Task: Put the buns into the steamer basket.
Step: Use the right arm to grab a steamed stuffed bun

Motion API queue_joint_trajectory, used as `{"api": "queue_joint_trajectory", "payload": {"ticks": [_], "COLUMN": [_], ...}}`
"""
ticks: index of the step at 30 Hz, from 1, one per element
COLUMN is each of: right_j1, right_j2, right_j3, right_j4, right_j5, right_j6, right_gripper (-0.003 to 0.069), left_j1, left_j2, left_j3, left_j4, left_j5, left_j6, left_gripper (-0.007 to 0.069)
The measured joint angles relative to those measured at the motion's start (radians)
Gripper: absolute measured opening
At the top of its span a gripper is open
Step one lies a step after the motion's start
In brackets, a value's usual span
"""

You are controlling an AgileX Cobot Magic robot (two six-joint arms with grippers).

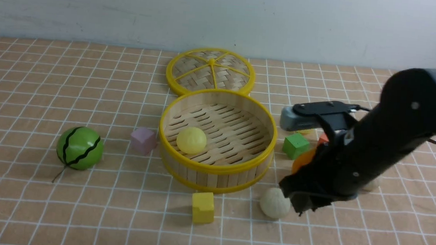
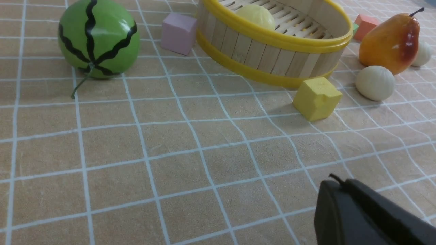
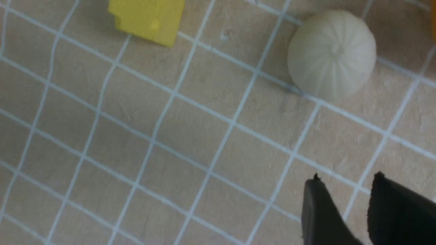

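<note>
Checked counter (image 1: 78,212): our right fingers (image 1: 307,202), partly open and empty, hover just right of the cream bun (image 1: 274,208); left fingers (image 2: 361,214) shut, farther off.

In the front view the right arm (image 1: 379,147) hides most of the pear (image 1: 301,160), leaving 1 orange sliver. It also hides nearly all of an orange cube (image 1: 322,138) and 2 buns, a yellow bun (image 1: 305,131) and a cream bun (image 1: 371,185). The left wrist view cuts the basket (image 2: 272,58) at its top edge and shows only part of the left gripper (image 2: 340,190). The right wrist view crops the yellow cube (image 3: 150,17) and the right gripper (image 3: 347,183).
</note>
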Motion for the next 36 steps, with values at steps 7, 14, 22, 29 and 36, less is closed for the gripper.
{"api": "queue_joint_trajectory", "payload": {"ticks": [7, 14, 22, 29, 36], "right_j1": [0.008, 0.005, 0.005, 0.005, 0.005], "right_j2": [0.11, 0.171, 0.218, 0.224, 0.143], "right_j3": [-0.018, -0.018, -0.018, -0.018, -0.025], "right_j4": [-0.016, -0.021, -0.034, -0.043, -0.042], "right_j5": [-0.139, -0.308, -0.346, -0.336, -0.245], "right_j6": [0.039, 0.039, 0.039, 0.039, 0.017], "right_gripper": [0.0321, 0.0333, 0.0307, 0.0133, 0.0003], "left_j1": [0.0, 0.0, 0.0, 0.0, 0.0], "left_j2": [0.0, 0.0, 0.0, 0.0, 0.0], "left_j3": [0.0, 0.0, 0.0, 0.0, 0.0], "left_j4": [0.0, 0.0, 0.0, 0.0, 0.0], "left_j5": [0.001, 0.002, 0.004, 0.005, 0.005], "left_j6": [0.0, 0.0, 0.0, 0.0, 0.0], "left_gripper": [-0.0013, -0.0013, -0.0005, 0.0002, 0.0011]}}
